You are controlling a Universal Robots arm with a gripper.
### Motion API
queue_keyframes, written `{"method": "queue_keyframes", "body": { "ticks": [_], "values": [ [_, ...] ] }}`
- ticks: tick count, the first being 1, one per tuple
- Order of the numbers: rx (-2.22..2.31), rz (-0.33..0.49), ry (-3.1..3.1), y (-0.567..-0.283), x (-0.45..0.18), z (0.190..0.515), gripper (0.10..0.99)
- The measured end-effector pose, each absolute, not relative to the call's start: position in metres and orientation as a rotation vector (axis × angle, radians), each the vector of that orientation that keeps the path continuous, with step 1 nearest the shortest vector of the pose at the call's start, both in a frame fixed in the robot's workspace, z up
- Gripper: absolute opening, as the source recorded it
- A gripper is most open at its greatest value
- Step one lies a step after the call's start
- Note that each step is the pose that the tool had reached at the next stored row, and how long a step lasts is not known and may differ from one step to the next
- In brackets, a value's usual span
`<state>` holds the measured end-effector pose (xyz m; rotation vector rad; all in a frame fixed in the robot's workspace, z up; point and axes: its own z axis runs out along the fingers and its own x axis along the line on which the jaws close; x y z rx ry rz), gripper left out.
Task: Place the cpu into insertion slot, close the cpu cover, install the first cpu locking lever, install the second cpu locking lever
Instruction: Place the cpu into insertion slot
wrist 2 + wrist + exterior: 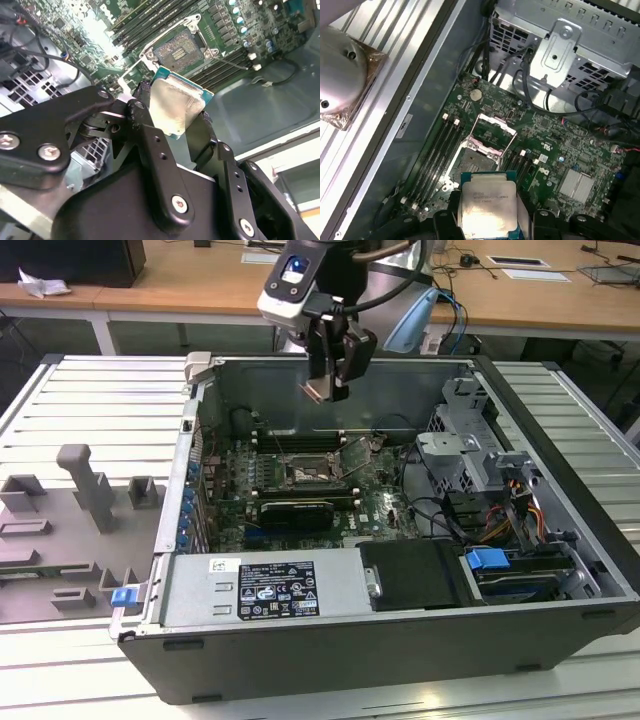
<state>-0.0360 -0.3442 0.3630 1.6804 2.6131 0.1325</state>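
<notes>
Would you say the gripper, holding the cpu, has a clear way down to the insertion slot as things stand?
Probably yes. The gripper holds the cpu above the motherboard, the cpu cover stands swung open, and the insertion slot lies bare with nothing over it.

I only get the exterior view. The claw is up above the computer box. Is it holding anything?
Observer: Yes. In both wrist views the gripper pinches the chip by its edges, silver top showing.
Operator: Is the lid over its hole open?
Observer: In the first wrist view the cover is tipped up, off the socket.
Operator: Is anything sitting in there?
Observer: No, the socket is bare, with no chip in it.
</notes>
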Motion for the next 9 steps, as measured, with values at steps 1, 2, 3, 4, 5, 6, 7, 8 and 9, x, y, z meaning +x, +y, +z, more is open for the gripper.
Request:
{"method": "queue_keyframes", "body": {
  "ticks": [1, 2, 3, 4, 5, 6, 7, 8, 9],
  "values": [
    [1.703, 0.132, 2.598, -0.3442, -0.0360, 0.3627, 0.529],
    [1.719, 0.132, 2.587, -0.3442, -0.0360, 0.3625, 0.529],
    [1.750, 0.131, 2.564, -0.3442, -0.0360, 0.3622, 0.529],
    [1.774, 0.130, 2.546, -0.3442, -0.0360, 0.3619, 0.529],
    [1.806, 0.130, 2.523, -0.3442, -0.0360, 0.3617, 0.529],
    [1.822, 0.129, 2.511, -0.3442, -0.0360, 0.3615, 0.529],
    [1.836, 0.129, 2.500, -0.3442, -0.0360, 0.3614, 0.529],
    [1.851, 0.128, 2.488, -0.3442, -0.0360, 0.3613, 0.529],
    [1.867, 0.128, 2.475, -0.3442, -0.0360, 0.3611, 0.529]
  ]
}}
